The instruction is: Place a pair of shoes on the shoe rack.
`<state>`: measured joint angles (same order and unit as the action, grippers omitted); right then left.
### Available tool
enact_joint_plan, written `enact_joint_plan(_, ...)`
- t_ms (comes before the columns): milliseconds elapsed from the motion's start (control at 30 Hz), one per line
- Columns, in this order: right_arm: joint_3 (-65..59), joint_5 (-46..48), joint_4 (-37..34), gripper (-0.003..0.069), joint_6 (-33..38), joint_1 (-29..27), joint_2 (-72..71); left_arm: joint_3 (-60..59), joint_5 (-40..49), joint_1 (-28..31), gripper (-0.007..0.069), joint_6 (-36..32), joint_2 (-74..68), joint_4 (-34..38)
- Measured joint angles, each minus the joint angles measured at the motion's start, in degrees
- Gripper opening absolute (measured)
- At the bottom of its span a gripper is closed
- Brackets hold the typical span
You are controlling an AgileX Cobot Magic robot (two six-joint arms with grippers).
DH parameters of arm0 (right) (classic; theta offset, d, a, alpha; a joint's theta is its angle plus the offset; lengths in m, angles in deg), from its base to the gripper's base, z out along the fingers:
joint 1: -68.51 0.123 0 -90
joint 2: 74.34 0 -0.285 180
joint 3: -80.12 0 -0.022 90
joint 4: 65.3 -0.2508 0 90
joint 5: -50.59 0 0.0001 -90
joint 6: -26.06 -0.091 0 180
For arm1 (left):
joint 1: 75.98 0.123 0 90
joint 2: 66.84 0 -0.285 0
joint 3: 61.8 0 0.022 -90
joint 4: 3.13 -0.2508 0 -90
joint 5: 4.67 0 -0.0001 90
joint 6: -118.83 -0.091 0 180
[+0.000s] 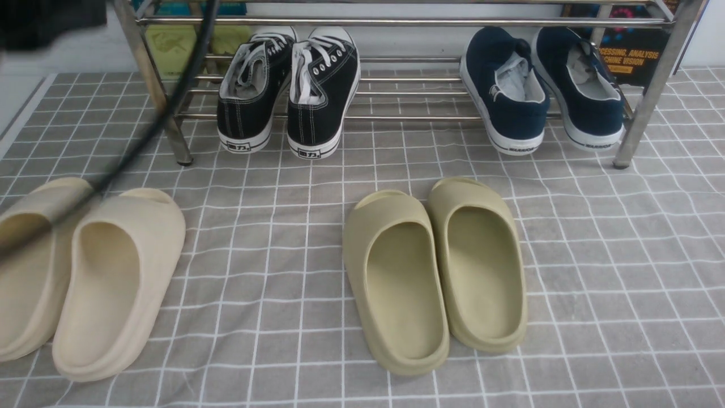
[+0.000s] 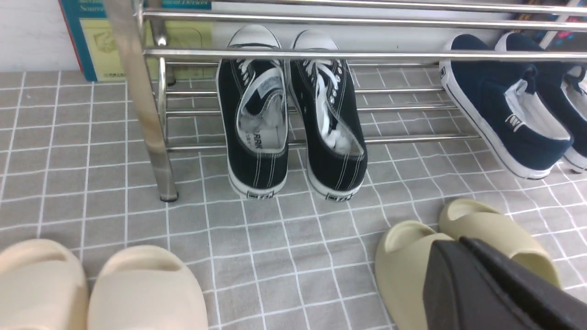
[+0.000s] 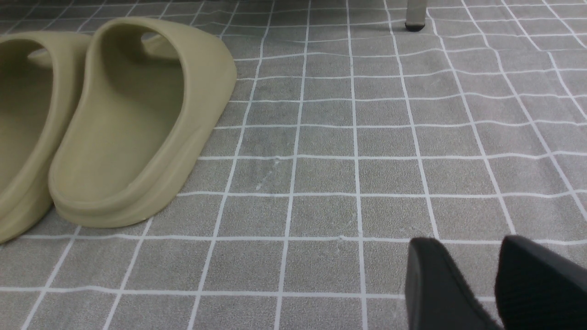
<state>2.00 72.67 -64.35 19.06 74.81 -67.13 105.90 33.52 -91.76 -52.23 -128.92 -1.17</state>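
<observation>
Sneakers point(image 1: 289, 90), black, sit side by side on the lower tubes of the rack point(image 1: 408, 22), toes inward as stored, so placing looks done; left gripper point(image 2: 451, 250) is closed, empty, well apart; right gripper point(image 3: 477, 250) slightly parted, empty.

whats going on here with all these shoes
A two-armed robot is putting shoes on the steel shoe rack. The black sneakers already lie on its lower tubes, heels past the front tube; the navy sneakers lie there too. Neither end effector holds anything: the left end effector is shut high above the cloth, the right end effector open over the checked cloth. The cream slides sit on the cloth.
</observation>
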Motion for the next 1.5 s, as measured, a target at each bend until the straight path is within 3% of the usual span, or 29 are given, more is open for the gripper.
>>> enact_joint_plan(233, 0.0, 0.0, 0.0, 0.0239, 0.0, 0.0, 0.0, -24.13, -14.71, 0.0, -0.0013, 0.04, 9.35, 0.07)
enact_joint_plan(700, 0.0, 0.0, 0.0, 0.0239, 0.0, 0.0, 0.0, -41.92, -16.17, -0.67, -0.0013, 0.04, 5.16, -0.1)
enact_joint_plan(1000, 0.0, 0.0, 0.0, 0.0239, 0.0, 0.0, 0.0, -52.62, -21.08, -0.91, -0.0013, 1.7, 29.43, -0.96)
enact_joint_plan(1233, 0.0, 0.0, 0.0, 0.0239, 0.0, 0.0, 0.0, -64.02, -30.38, 3.32, -0.0013, 4.24, 48.29, -2.42)
enact_joint_plan(1500, 0.0, 0.0, 0.0, 0.0239, 0.0, 0.0, 0.0, -66.52, -23.59, 12.27, -0.0013, 4.29, 54.89, 2.1)
